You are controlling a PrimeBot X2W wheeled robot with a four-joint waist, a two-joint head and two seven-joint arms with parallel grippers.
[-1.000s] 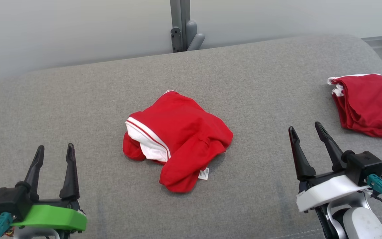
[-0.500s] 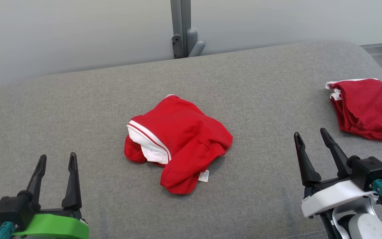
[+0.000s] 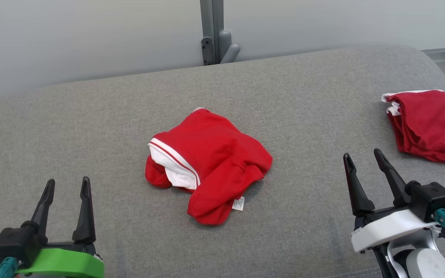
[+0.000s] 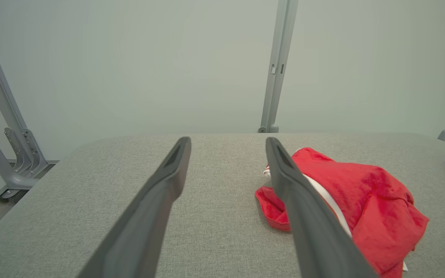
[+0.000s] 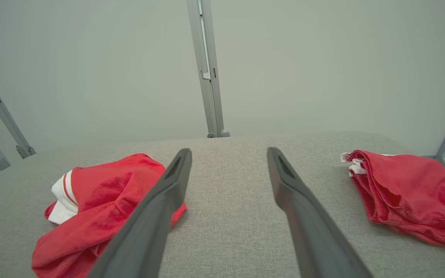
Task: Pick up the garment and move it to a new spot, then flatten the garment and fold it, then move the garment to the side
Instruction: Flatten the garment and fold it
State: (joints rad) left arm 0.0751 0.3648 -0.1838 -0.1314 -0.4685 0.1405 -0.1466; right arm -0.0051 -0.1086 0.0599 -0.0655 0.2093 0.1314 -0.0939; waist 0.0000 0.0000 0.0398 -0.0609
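Head view: the garment (image 3: 207, 166) lies crumpled in the middle of the grey cushion (image 3: 91, 116), red with a white-striped band showing on its left side and a small label (image 3: 238, 203) at its near edge. The left gripper (image 3: 68, 180) and the right gripper (image 3: 362, 153) hang low on either side, both well apart from it, fingers spread and holding nothing. A second red piece (image 3: 429, 125) lies folded near the cushion's right edge.

Left wrist view: the fingers stand apart over bare cushion. The garment sits to their right, partly behind the right finger.

Right wrist view: the fingers are again spread and empty. The garment is at the lower left and the second red piece at the right, with bare cushion between them.

What could go wrong: the right gripper is nearer the folded piece than the crumpled one, and both are the same red, so a reach could go to the wrong one. On the right one, a pinch of only the top layer would likely let the heap unroll and drag across the rough cushion — and a grab at the loose lower lobe might lift it lopsided.

Against the earlier picture, the whole scene sits a little lower, which is the camera's doing. The garment keeps the same shape and place, and both grippers show slightly lower with the same spread.
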